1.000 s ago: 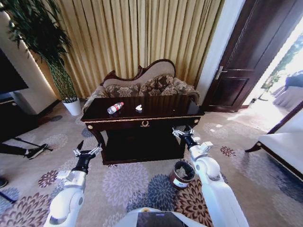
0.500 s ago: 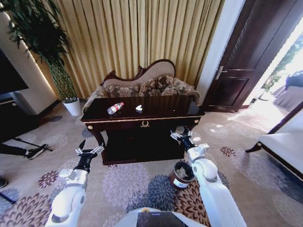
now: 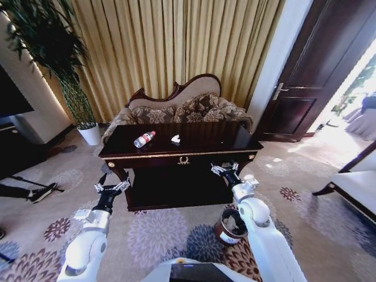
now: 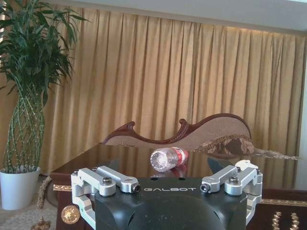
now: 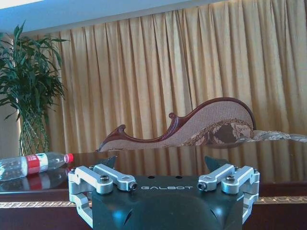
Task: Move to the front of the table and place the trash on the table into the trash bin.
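Observation:
The dark glossy table (image 3: 229, 140) stands straight ahead with its gold emblem facing me. On its top lie a clear bottle (image 3: 144, 138) with a red label, on its side at the left, and a white paper wad (image 3: 175, 138) near the middle. The trash bin (image 3: 230, 225) stands on the carpet at the table's front right, with paper inside. My left gripper (image 3: 111, 188) is open, low off the table's front left corner. My right gripper (image 3: 224, 170) is open in front of the table's right side, above the bin. The bottle (image 4: 168, 158) lies ahead of the left wrist and the bottle (image 5: 33, 163) lies off to one side of the right wrist.
A carved floral sofa (image 3: 176, 106) stands close behind the table against gold curtains. A potted plant (image 3: 88, 132) is at the back left, a dark door (image 3: 305, 88) at the back right, a white seat (image 3: 352, 185) at the right. Open carpet lies before the table.
The whole head view has shifted a little with the camera, and the table and bin sit slightly lower and to the right. Both arms keep their pose with open grippers.

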Tool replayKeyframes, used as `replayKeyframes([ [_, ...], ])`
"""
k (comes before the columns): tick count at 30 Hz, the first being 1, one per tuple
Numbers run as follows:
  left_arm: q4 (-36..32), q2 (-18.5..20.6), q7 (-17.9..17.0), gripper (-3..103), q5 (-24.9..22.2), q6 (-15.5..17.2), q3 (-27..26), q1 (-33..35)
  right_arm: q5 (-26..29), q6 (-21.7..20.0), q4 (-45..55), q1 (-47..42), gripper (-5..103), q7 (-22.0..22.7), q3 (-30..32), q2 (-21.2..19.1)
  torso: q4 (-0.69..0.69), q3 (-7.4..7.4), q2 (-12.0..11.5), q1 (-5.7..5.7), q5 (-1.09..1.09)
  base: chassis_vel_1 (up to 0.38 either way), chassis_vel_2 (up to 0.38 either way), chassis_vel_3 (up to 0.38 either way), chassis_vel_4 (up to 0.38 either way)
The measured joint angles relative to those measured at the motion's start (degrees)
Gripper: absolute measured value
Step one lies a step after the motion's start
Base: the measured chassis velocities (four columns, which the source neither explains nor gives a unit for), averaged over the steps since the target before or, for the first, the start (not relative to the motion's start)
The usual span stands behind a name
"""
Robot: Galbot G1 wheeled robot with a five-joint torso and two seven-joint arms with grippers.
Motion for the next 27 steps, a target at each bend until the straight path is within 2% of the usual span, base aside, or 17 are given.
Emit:
replayKeyframes([
  [16,0.5,0.0,0.1,100,-0.1,-0.4,-0.4,0.1,-1.5,-0.9,-1.2,1.4,100,0.0,-1.6,0.1,0.00,-0.02,0.0,-0.02,0.01,-0.126,0.133,0.126,-0.134],
  [20,0.9,0.0,0.2,100,-0.1,-0.5,-0.3,0.0,-2.2,-2.8,-0.2,1.3,100,0.0,-1.3,-0.3,0.00,0.01,0.0,0.02,0.00,-0.101,0.075,0.104,-0.099],
  [27,1.0,-0.4,0.2,100,0.0,-0.6,0.1,0.0,-2.0,-2.9,1.8,1.4,100,0.0,-3.0,-1.1,0.00,-0.01,0.0,0.00,0.00,-0.023,0.014,0.024,-0.029],
])
